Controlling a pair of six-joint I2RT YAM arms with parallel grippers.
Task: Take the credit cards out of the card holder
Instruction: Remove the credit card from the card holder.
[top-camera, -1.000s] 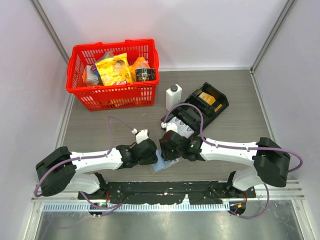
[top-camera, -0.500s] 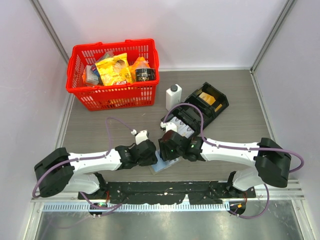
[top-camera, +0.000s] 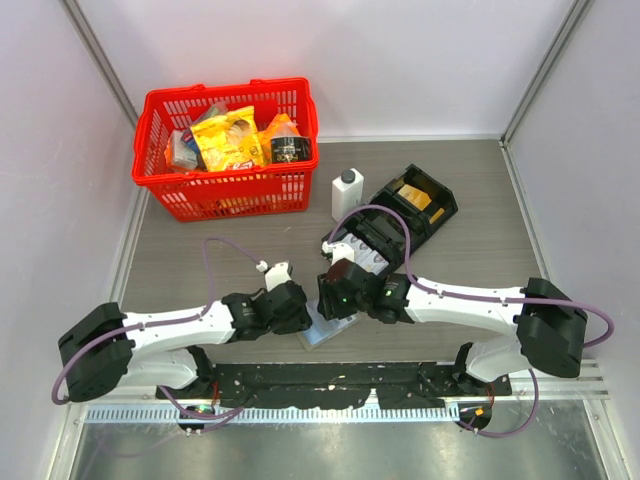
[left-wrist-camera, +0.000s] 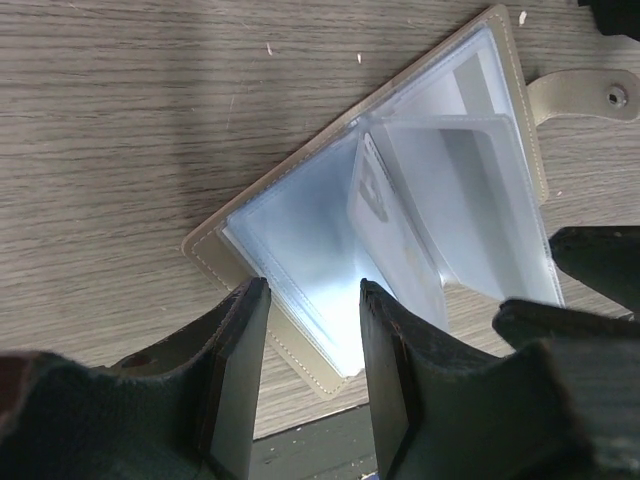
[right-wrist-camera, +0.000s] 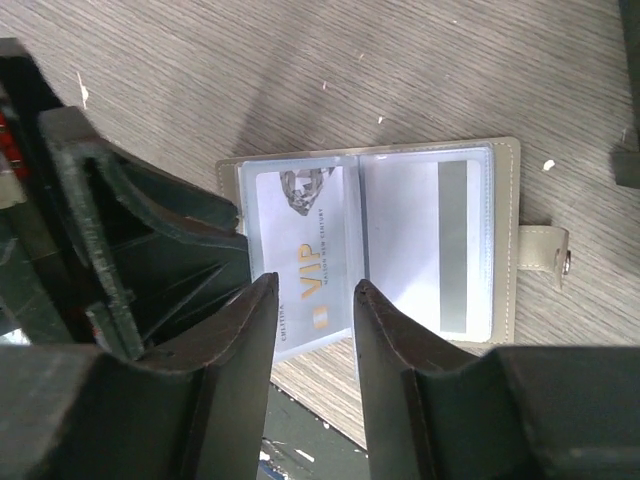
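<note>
Lying open and flat on grey wood-grain table (top-camera: 200, 260), near its front edge: card holder (top-camera: 322, 330), clear sleeves up, white VIP card (right-wrist-camera: 300, 215) in one sleeve. Left gripper (left-wrist-camera: 312, 295) over a holder corner, fingers spread, sleeve showing between. Right gripper (right-wrist-camera: 313, 290) over VIP card, fingers likewise apart. Farther back: red basket (top-camera: 226, 195) of packets, white bottle (top-camera: 347, 195), black tray (top-camera: 437, 215). Pale walls (top-camera: 400, 60) on three sides, metal posts in rear corners.

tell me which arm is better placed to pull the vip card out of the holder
Right. The right gripper is open with the VIP card framed between its fingers in the open card holder. The left gripper, also open, sits over the holder's corner, probably better for pinning it down.
</note>
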